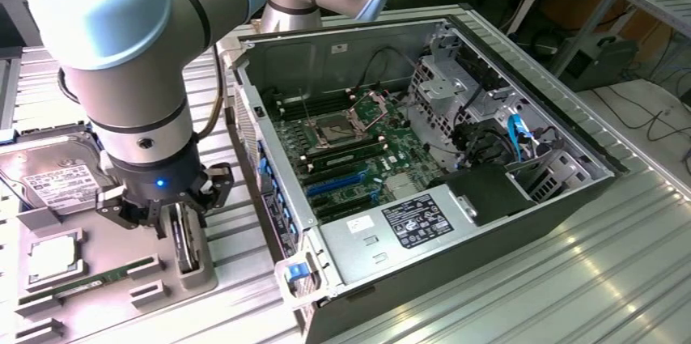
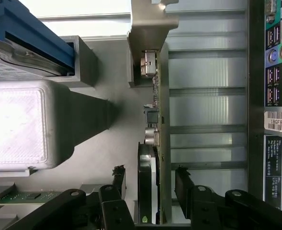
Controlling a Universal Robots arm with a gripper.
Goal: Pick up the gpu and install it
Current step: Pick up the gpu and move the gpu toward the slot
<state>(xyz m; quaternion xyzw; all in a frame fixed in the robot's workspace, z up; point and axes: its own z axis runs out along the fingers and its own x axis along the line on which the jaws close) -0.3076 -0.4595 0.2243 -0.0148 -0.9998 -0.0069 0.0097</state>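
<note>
The step in hand is the pick-up, at its very start, and nothing is grasped yet. The gripper hangs low over the gray holder beside the open computer case, with its jaws spread wide. In the wrist view its 2 fingers stand on the 2 sides of the gpu, 1 facing each face. A small gap shows between each pad and the card, so the gripper is released and holds nothing.

The gpu stands on its long edge in a slot at the holder's edge nearest the case. The fingers flank the part with the black fan, and the silver bracket is at the card's other end. The hard drive, the processor and the memory stick lie toward the holder's far edge.

In my judgement, the grasp calls for both pads to meet the card evenly. The fan side looks thicker, so 1 pad may touch first and tilt the card in its slot. The lift should be straight along the slot walls. Installing has not begun, because the card is outside the case.
</note>
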